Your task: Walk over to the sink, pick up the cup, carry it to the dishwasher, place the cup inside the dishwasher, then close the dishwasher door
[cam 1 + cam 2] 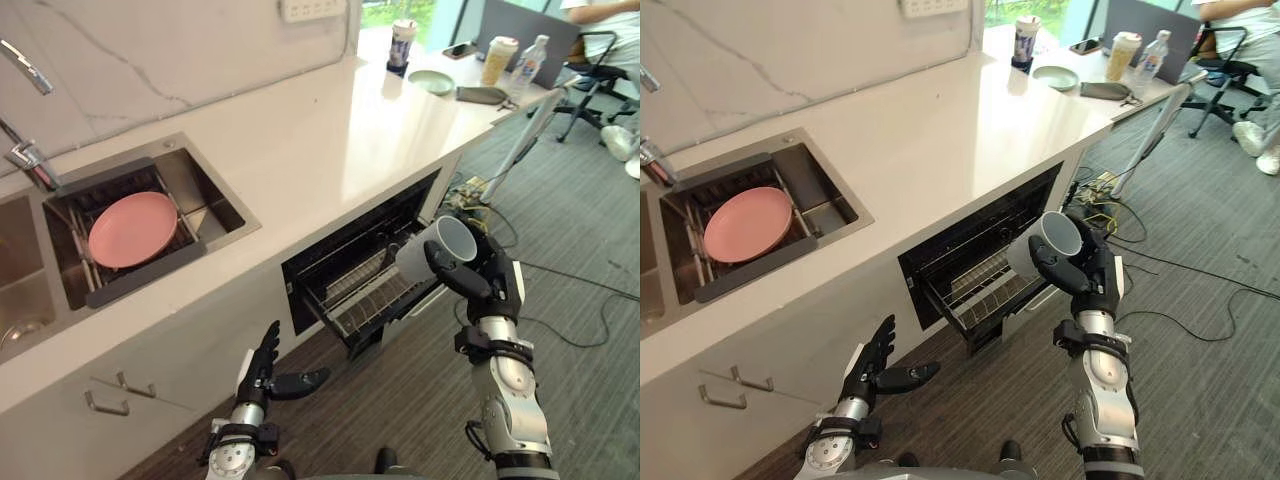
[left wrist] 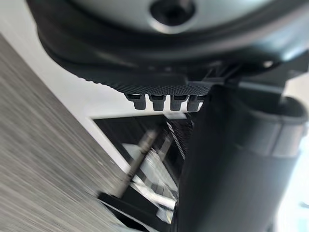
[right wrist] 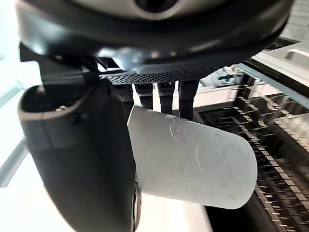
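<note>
Closest to me, my left hand (image 1: 268, 375) hangs open and empty, while I hold the white cup (image 1: 437, 247) tight in my right hand (image 1: 490, 280) beside the open dishwasher (image 1: 340, 262), ready to go in.

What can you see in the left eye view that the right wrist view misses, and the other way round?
The left eye view gives the surroundings: the pink plate in the sink, the white counter, and the left hand open, low by the cabinet. The right wrist view gives the close-up: fingers behind the white cup, thumb in front, faint marks on its side. Both share the right hand holding the cup before the open dishwasher rack.
</note>
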